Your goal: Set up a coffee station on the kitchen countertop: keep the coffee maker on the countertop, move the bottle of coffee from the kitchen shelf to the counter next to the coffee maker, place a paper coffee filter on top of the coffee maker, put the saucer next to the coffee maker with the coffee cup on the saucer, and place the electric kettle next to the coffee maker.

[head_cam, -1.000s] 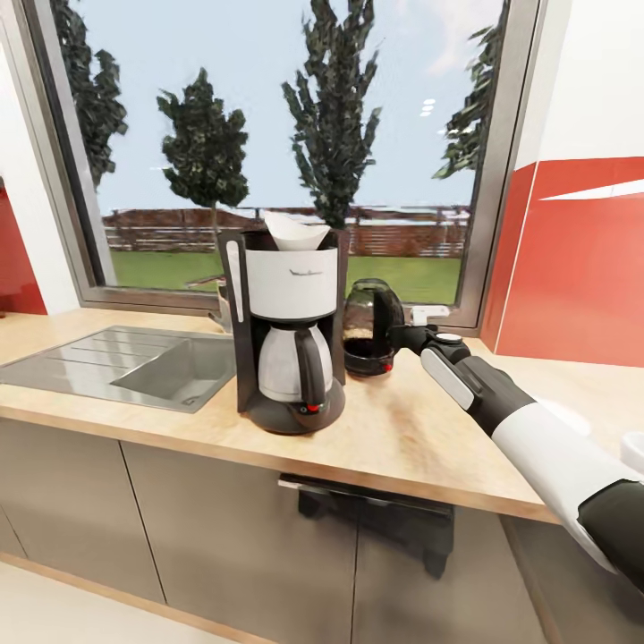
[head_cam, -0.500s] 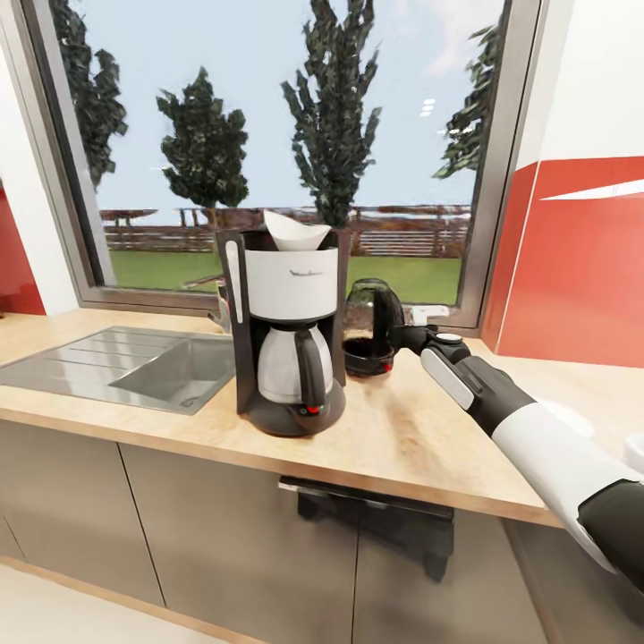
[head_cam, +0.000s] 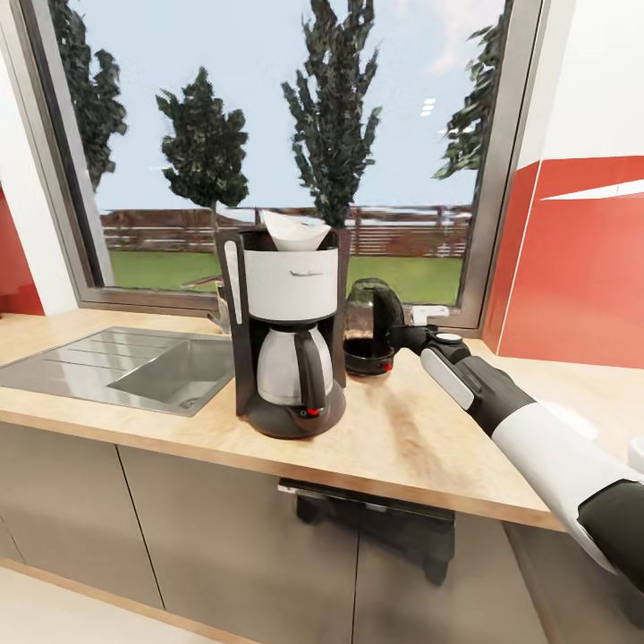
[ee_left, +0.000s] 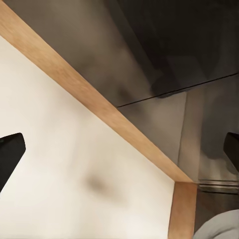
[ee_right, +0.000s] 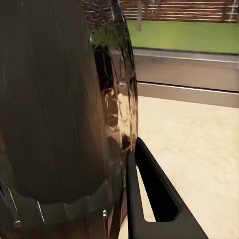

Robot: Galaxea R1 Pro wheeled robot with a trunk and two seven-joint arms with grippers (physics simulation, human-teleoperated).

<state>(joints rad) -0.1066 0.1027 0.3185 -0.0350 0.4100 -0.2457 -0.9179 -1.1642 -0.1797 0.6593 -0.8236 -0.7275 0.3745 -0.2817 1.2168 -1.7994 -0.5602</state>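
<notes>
From the head camera, the coffee maker (head_cam: pixel 288 333) stands upright on the countertop (head_cam: pixel 411 429), just right of the steel sink (head_cam: pixel 125 365), with a white paper filter (head_cam: pixel 295 231) sitting in its top and the silver carafe in its bay. Just beside it to the right, nearer the window (head_cam: pixel 286 134), stands the kettle (head_cam: pixel 368 326), upright on the wood. The right arm reaches in from the right, its gripper (head_cam: pixel 400 336) at the kettle's handle side; whether the jaws are clamped on the handle or merely beside it cannot be told here. In the left wrist camera, the left gripper's fingertips (ee_left: pixel 9 154) show at opposite edges, spread wide apart with nothing between them, over pale floor, a wooden plinth strip (ee_left: pixel 94 99) and grey cabinet fronts (ee_left: pixel 164 55). In the right wrist camera, the kettle's dark glass body (ee_right: pixel 64 109) looms very close, with one black finger (ee_right: pixel 154 194) lying along its side just beside the base; the second finger is hidden, so the grip cannot be judged. Countertop and window frame lie beyond.
</notes>
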